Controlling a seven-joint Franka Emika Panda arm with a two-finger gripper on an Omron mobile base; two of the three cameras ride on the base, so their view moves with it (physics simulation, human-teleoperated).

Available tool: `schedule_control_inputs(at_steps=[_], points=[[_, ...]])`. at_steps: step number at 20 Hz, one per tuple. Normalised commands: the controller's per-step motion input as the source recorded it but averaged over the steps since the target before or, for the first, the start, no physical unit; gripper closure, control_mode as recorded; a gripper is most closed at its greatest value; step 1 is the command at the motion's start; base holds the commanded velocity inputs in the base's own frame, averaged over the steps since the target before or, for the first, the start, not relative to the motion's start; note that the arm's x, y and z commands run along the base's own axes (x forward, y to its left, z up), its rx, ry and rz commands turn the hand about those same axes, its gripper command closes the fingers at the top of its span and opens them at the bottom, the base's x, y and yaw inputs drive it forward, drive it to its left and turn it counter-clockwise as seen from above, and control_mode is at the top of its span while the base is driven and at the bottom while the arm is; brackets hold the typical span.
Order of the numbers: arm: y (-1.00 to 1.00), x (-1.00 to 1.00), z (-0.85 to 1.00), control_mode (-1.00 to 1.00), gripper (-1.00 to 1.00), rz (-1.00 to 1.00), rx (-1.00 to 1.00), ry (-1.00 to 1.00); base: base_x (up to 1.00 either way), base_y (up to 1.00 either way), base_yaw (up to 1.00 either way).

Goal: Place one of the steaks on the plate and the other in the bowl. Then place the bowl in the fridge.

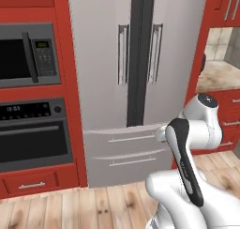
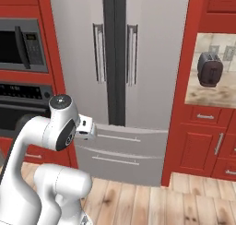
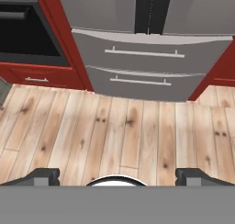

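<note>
With the fridge doors shut, the base faces it and the claw hangs low, fingers apart and empty, likely staging a handle pull.

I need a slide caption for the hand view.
Open claw above wooden floor, facing the closed fridge drawers.

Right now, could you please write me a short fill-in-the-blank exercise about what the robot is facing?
1. Both upper doors of the fridge are ____.
2. Below those doors, the fridge has ____ drawers with horizontal handles.
3. In the hand view, the claw looks down at a ____ floor.
4. On the counter to the right of the fridge stands a dark ____.

Missing words: closed; two; wooden; toaster
</note>
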Motion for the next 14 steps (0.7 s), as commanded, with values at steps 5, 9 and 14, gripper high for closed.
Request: schedule_control_inputs(at_steps=[5, 9, 14], points=[[0.00, 0.00, 0.00, 1.00, -1.00, 0.00, 0.00, 0.00, 0.45, -0.26, 0.05], [0.00, 0.00, 0.00, 1.00, -1.00, 0.00, 0.00, 0.00, 0.42, -0.24, 0.03], [0.00, 0.00, 0.00, 1.00, -1.00, 0.00, 0.00, 0.00, 0.41, -0.23, 0.03]])
